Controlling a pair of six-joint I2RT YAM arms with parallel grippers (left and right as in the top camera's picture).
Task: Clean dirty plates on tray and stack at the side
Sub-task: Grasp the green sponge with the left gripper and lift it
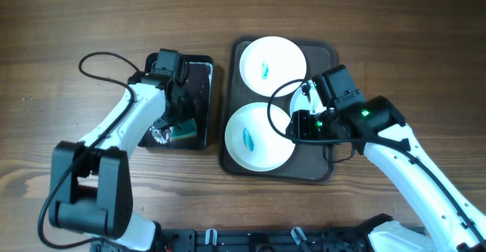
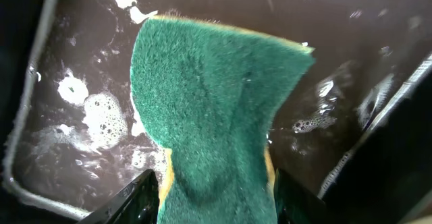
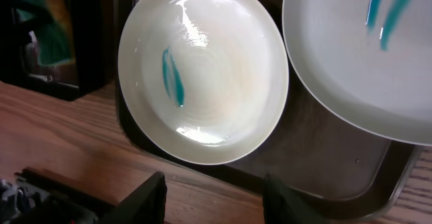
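1. The left pincer point(image 2: 212, 191) gripped the sponge point(image 2: 216, 96) in the soapy pan point(image 2: 27, 116) — likely to load it with suds.
2. The right pincer point(image 3: 212, 196) stood open and empty — just ahead of it a smeared plate point(image 3: 202, 69) lay on the tray point(image 3: 317, 163), with a second plate point(image 3: 358, 55) beyond, both unwiped.

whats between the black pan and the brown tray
Just a narrow strip of bare wooden table; nothing else sits between the pan and the tray. The overhead view shows it.
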